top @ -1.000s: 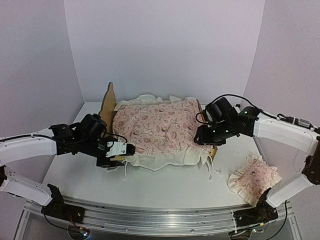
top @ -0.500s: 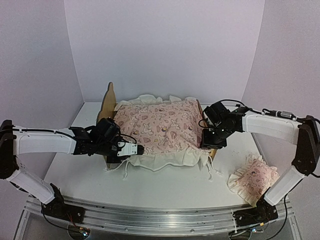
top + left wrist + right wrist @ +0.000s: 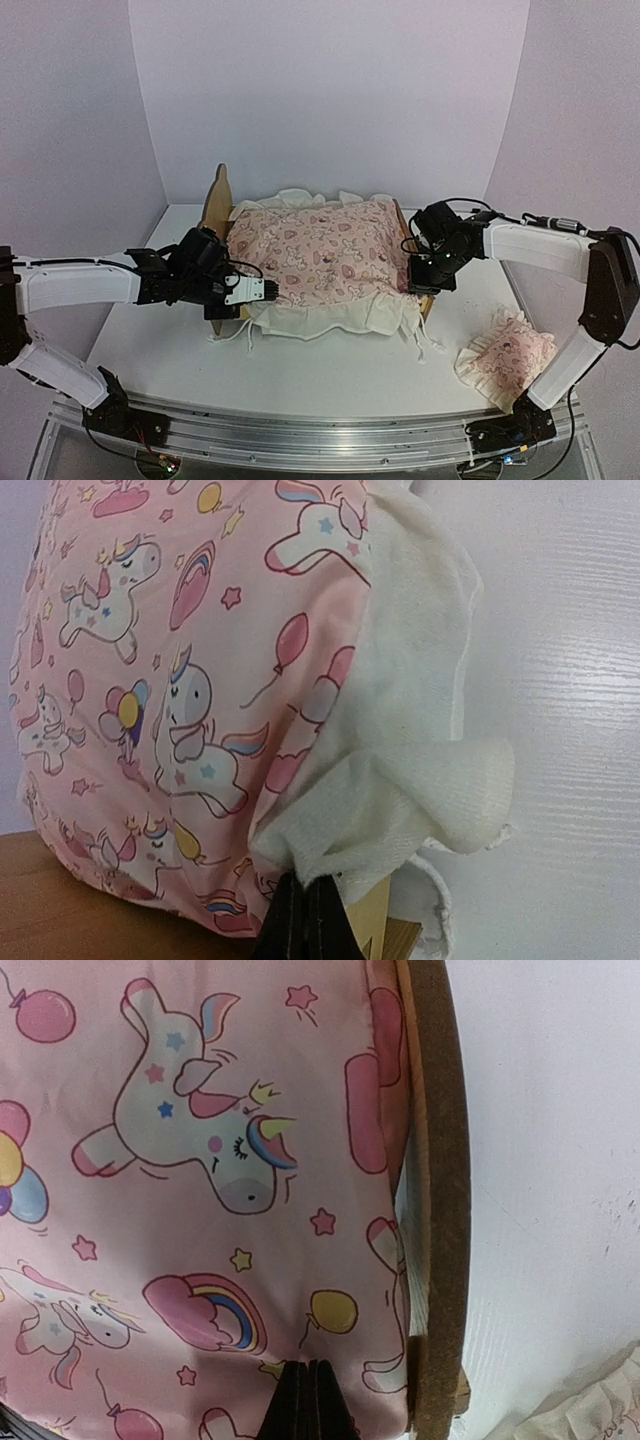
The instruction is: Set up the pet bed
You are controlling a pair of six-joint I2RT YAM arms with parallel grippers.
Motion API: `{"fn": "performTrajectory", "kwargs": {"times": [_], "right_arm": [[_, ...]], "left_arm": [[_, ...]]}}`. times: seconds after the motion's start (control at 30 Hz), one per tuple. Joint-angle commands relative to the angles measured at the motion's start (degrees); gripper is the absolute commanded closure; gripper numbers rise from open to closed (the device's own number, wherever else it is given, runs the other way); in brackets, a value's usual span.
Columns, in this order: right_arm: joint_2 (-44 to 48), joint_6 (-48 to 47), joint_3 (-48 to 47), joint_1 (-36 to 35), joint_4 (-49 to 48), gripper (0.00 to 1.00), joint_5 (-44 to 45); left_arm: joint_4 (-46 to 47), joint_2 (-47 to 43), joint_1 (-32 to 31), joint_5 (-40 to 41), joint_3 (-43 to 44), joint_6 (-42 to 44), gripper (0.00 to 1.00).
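Two closed grippers work at opposite ends of the pet bed (image 3: 215, 205), which stands mid-table (image 3: 330, 380) under the pink cover (image 3: 320, 250). The left gripper (image 3: 262, 290) pinches the cover's cream ruffle (image 3: 400, 780). The right gripper (image 3: 425, 285) has its fingers pressed together on the pink fabric beside the side rail (image 3: 440, 1210); whether it grips the fabric cannot be told.

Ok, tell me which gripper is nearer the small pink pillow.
Right. The right gripper is at the right rail of the pet bed, with the pillow lying near-right of it; the left gripper is across the cover, at the bed's left side.
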State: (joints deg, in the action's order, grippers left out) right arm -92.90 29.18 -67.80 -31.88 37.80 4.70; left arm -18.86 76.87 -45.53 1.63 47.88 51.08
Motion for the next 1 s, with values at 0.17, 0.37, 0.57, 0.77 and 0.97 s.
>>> {"fn": "performTrajectory", "kwargs": {"times": [0.17,0.37,0.57,0.77,0.97], "right_arm": [[-1.95,-4.87,-4.61,1.11,5.17,1.00,-2.20],[-3.60,-5.68,-7.42,1.11,5.09,1.00,-10.25],[-3.05,-5.20,-8.63,1.01,5.09,0.95,-12.11],[-2.97,-5.07,-9.36,1.02,5.08,0.75,-14.50],[-1.26,-5.48,-11.43,1.01,5.08,0.68,-14.94]], "left_arm": [[-11.43,-8.82,3.11,0.10,-1.06,0.52,1.00],[-13.23,-10.30,5.09,2.35,-2.83,5.80,1.00],[-12.02,-10.06,5.10,2.09,-4.13,10.07,1.00],[-10.02,-7.96,5.13,2.85,-4.64,10.43,1.00],[-7.49,-11.48,5.14,1.60,-6.63,11.87,0.96]]}}
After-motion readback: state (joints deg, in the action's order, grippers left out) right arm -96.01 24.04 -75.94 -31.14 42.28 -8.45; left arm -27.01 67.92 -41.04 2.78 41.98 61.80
